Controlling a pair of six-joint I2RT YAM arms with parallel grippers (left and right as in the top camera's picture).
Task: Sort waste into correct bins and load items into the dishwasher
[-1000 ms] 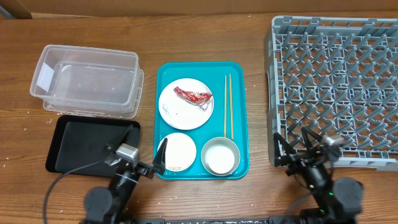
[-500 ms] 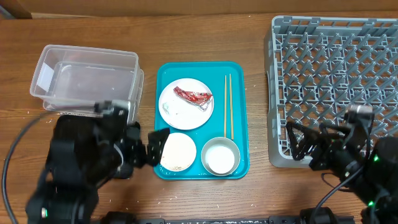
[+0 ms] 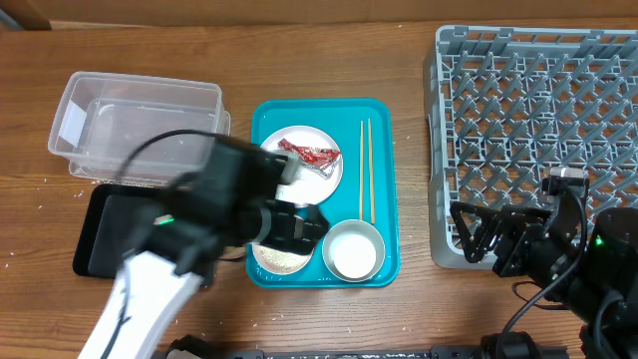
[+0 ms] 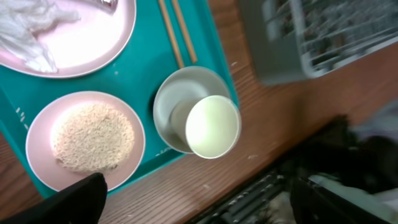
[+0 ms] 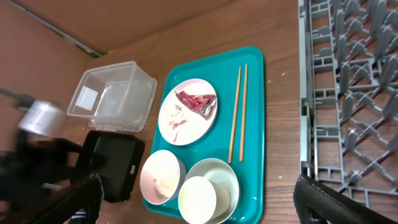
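Waste is lying where it lay a second ago. The wrapper [image 3: 309, 155] and tissue [image 4: 28, 28] are resting on the plate [image 4: 87, 37] towards the teal tray's [image 4: 143, 68] far-left corner, and rice [image 4: 92, 137] is filling the pink bowl [image 4: 38, 134] at its near-left corner. Along the tray's right edge the chopsticks [image 3: 366, 170] are lying side by side. At the near-right corner the white bowl [image 4: 171, 102] is sitting with a small bowl [image 4: 212, 126] standing in it. None of these is shifting.

Beyond the tray, the tub [image 3: 130, 120] is standing near the table's [image 3: 399, 50] far-left corner, with the black tray [image 3: 100, 234] just nearer. On the right side, the rack [image 3: 538, 130] is carrying no dishes.

What is changing is the arms. From the table's near edge, the left gripper [image 3: 299, 227] is swinging in over the tray's near-left corner. It is hovering above the pink bowl with fingers spread wide, gripping nothing. By the rack's near-left corner the right gripper [image 3: 477, 234] is rising too, jaws likewise spread and empty.

Judging from this, sorting is only beginning. The left arm is probably lining up on the small bowl in the white bowl, and every item is waiting to be moved.

Nowhere is readable writing showing. A pale label patch [image 5: 89, 98] on the tub is looking blank from here.
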